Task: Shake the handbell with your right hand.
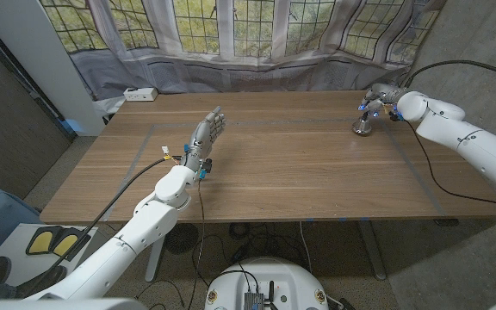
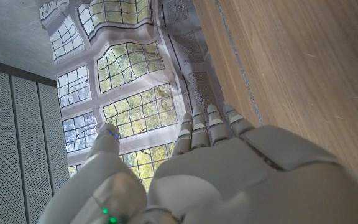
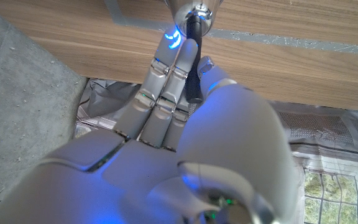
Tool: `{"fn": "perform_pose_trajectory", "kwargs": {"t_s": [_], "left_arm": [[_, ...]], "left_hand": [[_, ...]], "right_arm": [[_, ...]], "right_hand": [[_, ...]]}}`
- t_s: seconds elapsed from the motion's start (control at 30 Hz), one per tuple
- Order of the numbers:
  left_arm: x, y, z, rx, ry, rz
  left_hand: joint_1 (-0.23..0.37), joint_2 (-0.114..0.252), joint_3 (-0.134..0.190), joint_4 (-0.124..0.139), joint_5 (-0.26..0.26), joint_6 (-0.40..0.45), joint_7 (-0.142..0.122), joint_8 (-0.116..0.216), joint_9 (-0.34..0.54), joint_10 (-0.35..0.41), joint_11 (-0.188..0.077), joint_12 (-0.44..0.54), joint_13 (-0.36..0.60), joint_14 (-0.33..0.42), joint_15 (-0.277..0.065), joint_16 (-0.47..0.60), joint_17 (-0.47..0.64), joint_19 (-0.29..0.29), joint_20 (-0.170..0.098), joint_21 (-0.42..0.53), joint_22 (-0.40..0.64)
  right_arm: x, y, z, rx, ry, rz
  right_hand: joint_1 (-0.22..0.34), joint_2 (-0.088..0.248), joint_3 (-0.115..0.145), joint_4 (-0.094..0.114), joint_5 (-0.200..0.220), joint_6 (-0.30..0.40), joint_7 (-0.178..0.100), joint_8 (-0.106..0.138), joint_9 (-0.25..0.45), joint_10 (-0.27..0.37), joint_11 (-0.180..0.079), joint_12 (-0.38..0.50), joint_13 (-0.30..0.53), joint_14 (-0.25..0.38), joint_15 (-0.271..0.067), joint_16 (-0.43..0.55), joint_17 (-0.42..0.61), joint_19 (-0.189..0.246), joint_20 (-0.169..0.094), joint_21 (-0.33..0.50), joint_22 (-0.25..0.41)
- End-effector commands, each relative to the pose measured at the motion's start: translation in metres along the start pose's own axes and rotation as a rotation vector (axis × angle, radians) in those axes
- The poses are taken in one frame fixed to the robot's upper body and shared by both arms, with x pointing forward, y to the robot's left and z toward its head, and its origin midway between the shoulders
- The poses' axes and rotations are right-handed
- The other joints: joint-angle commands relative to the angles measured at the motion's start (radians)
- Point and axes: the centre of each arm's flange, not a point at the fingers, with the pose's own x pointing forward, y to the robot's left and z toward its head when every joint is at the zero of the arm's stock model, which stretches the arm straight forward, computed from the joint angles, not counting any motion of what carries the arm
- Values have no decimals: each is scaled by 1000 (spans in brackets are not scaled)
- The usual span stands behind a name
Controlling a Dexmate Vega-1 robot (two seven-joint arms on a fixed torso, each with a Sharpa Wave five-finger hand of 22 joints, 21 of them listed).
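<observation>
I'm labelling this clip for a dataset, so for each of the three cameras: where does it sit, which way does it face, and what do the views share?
Head view: fixed on the robot's head, looking down over the wooden table; both arms enter from the bottom corners, left hand raised with straight fingers, right hand at the handbell.
Left wrist view: on the left wrist, along the left hand's palm toward the window backdrop.
Right wrist view: on the right wrist, along the right hand; its fingers touch the handbell's handle.
Shared: the handbell in head and right wrist views; the table in all.

White power strip [image 1: 139, 94] (far table [image 1: 300, 172] corner).
</observation>
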Motion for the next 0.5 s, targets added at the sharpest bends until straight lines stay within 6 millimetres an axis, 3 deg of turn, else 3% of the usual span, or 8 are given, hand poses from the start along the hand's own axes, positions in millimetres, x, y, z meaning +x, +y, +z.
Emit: {"fn": "perform_pose_trajectory", "kwargs": {"t_s": [0.03,0.5], "left_arm": [[1,2,1,1,-4,4],[0,3,-3,-4,4,12]], "left_hand": [[13,-2,4,-2,-1,3,7,7,6,-4,1,0,5,2,10,-2,2,3,1,1,2],[14,-2,4,-2,-1,13,10,16,6,-1,-6,3,5,4,7,0,2,4,1,0,2]], "right_arm": [[8,4,-3,-6,19,2],[14,9,-7,-11,31,21]], "right_hand": [[-1,6,5,1,5,1,1,-2,2,30,20,7,5,-13,-7,-6,1,-9,-2,6,-1],[-1,6,7,0,5,0,-2,-3,3,29,15,6,6,-15,-4,-7,2,-13,-2,13,-1]]}}
